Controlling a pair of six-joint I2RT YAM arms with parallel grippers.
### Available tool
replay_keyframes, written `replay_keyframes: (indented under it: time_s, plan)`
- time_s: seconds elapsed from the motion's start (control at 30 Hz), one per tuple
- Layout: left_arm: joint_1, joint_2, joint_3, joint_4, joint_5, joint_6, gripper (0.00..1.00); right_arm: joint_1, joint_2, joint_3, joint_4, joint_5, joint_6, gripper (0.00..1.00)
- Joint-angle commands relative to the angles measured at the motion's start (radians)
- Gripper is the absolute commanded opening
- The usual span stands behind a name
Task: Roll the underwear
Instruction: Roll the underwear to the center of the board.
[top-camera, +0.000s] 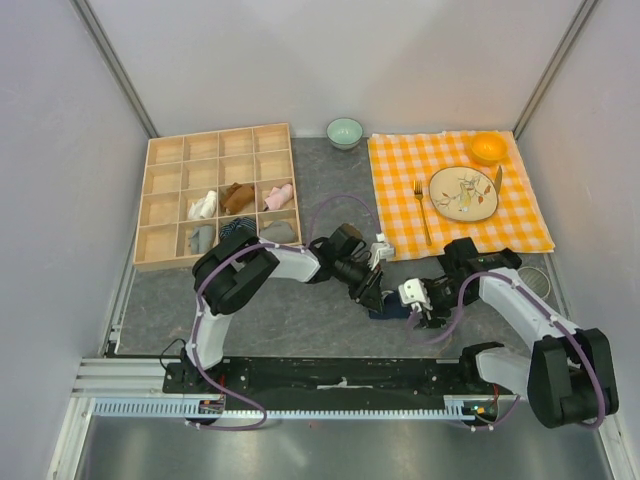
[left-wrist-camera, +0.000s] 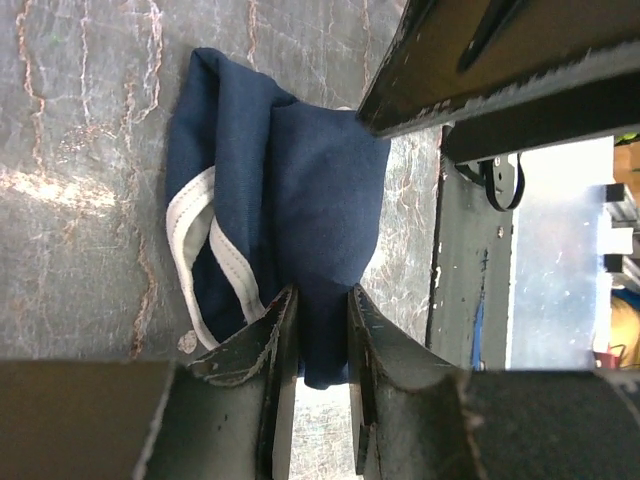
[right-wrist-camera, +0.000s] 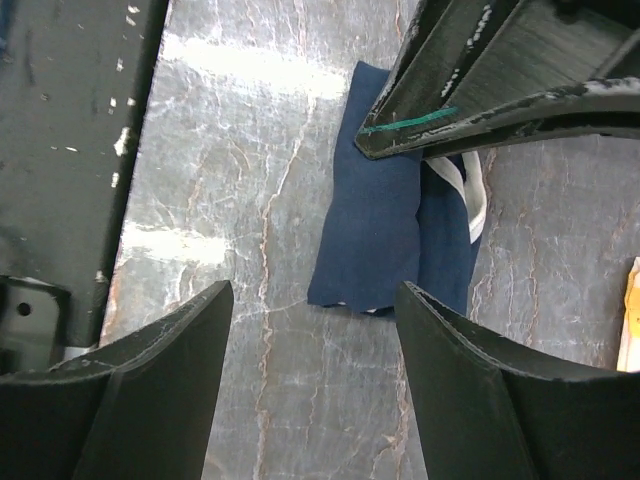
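Starting at the left, the wooden organiser (top-camera: 220, 132) with its rolled garments (top-camera: 237, 228) sits well apart from the work, so we see little danger there. The left end effector (left-wrist-camera: 322, 300) has its jaws nearly together, pinching one fold of the underwear (left-wrist-camera: 290, 180). The garment lies bunched and partly folded on the grey desk (top-camera: 300, 335), toward the near side and between the two arms. Our main worry is that pinch. It takes only a thin bit of cloth near one end, so in our judgement a pull or a turn of the wrist could let the fabric slide out. It could also drag the whole bundle across the smooth desk instead of rolling it. The white trim (left-wrist-camera: 195, 215) sticks out loose on one side, and we think it could flop free and leave a lopsided roll that springs open. To the right, the right end effector (right-wrist-camera: 315, 295) stands wide open with nothing in it, hovering just beside the garment. If it comes down off target it could pin the fabric flat or knock the left one, since the two tools are very close. Furthest right, the right arm's wrist sits close to the edge of the orange checked cloth (top-camera: 400, 190). A wide swing there could snag the cloth and shift the plate (top-camera: 434, 188).
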Motion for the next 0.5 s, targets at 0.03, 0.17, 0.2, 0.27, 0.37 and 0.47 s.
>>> replay_keyframes:
  time_s: [0.03, 0.17, 0.2, 0.27, 0.37, 0.47]
  plan:
    - [0.0, 0.072, 0.017, -0.156, -0.071, -0.081, 0.31, 0.118, -0.051, -0.066, 0.267, 0.108, 0.183, 0.74]
    - [0.0, 0.083, 0.04, -0.168, -0.088, -0.109, 0.33, 0.207, 0.004, -0.076, 0.353, 0.203, 0.251, 0.68]
    - [0.001, 0.086, 0.042, -0.168, -0.094, -0.116, 0.33, 0.231, 0.021, -0.073, 0.364, 0.236, 0.254, 0.63]
    - [0.001, 0.08, 0.043, -0.169, -0.115, -0.132, 0.38, 0.248, 0.068, -0.062, 0.364, 0.262, 0.262, 0.58]
    - [0.001, 0.035, 0.025, -0.16, -0.191, -0.142, 0.44, 0.265, 0.108, -0.045, 0.349, 0.285, 0.262, 0.45]
    - [0.001, -0.08, -0.038, -0.117, -0.327, -0.144, 0.55, 0.267, 0.125, -0.031, 0.32, 0.28, 0.255, 0.33]
